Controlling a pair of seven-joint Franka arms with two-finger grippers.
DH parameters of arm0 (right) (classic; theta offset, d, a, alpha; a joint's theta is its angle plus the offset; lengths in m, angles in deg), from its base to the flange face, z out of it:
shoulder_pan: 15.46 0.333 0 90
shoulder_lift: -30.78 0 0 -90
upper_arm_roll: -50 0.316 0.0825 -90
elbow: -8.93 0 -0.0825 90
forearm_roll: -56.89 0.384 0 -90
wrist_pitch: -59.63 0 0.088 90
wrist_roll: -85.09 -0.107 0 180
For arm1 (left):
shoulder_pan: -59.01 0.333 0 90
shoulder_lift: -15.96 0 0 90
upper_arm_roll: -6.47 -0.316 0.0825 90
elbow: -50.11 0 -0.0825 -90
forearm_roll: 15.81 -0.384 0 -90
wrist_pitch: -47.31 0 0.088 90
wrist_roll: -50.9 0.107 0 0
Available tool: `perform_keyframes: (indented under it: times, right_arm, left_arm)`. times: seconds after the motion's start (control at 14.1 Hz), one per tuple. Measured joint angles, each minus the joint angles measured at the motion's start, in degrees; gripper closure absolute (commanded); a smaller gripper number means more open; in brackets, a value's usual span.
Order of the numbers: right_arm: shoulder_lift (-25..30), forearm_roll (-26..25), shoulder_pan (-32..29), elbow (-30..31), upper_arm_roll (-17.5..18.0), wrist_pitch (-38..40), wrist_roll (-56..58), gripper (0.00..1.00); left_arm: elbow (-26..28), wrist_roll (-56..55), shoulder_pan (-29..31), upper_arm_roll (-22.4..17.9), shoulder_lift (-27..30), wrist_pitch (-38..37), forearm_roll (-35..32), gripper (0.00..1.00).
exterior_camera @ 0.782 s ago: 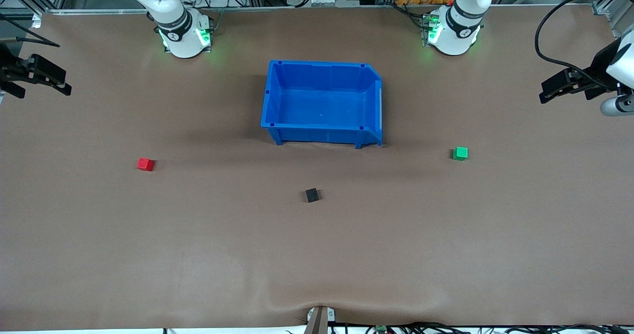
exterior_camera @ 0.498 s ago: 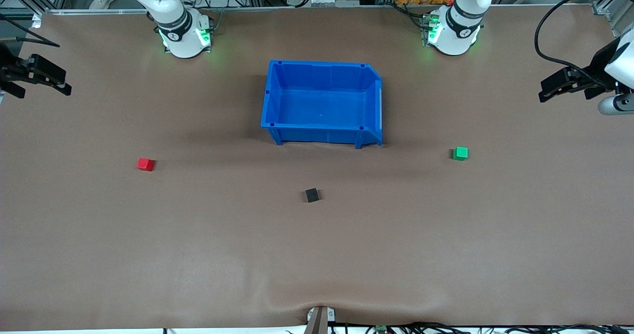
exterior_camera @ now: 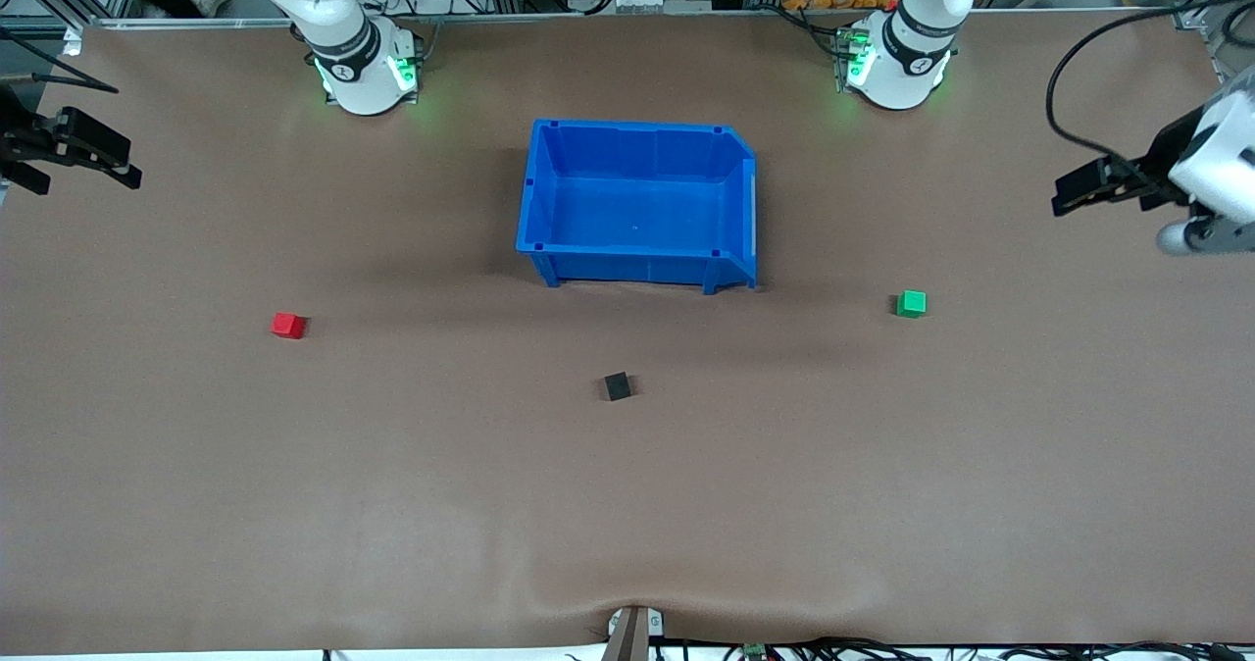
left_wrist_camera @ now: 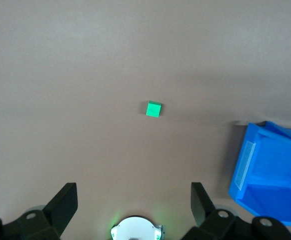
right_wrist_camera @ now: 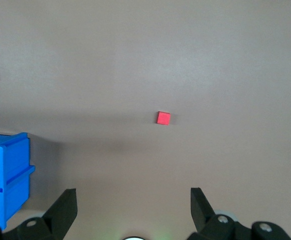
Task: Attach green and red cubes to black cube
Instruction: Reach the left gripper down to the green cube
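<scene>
Cubes — one green (exterior_camera: 911, 303), red (exterior_camera: 287, 325), black (exterior_camera: 617, 385) (apart)

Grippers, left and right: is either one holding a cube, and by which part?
Nothing is held. Left gripper and right gripper are open in the air.

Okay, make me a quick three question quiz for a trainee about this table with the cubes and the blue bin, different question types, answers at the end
1. True or false: the red cube already touches the black cube.
2. Multiple choice: which cube lies toward the left arm's end of the table? A) red cube B) green cube C) black cube
3. Fill in: the cube nearest the front camera is the ____ cube.

Key
1. False. All three cubes sit apart on the table, outside the blue bin.
2. B. The open left gripper is over the table at that end; the open right gripper is at the red cube's end.
3. Black.
</scene>
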Motion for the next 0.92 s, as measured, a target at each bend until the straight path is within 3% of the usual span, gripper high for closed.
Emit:
perform_keyframes:
  times: [0.43,0.92]
  right_arm:
    - [0.0,0.0,0.0,0.0,0.0,0.0,0.0,0.0]
    - [0.0,0.0,0.0,0.0,0.0,0.0,0.0,0.0]
  left_arm:
    - [11.0,0.0,0.0,0.2,-2.5,8.7,0.6,0.0]
    - [32.6,0.0,0.0,0.1,0.0,33.7,0.6,0.0]
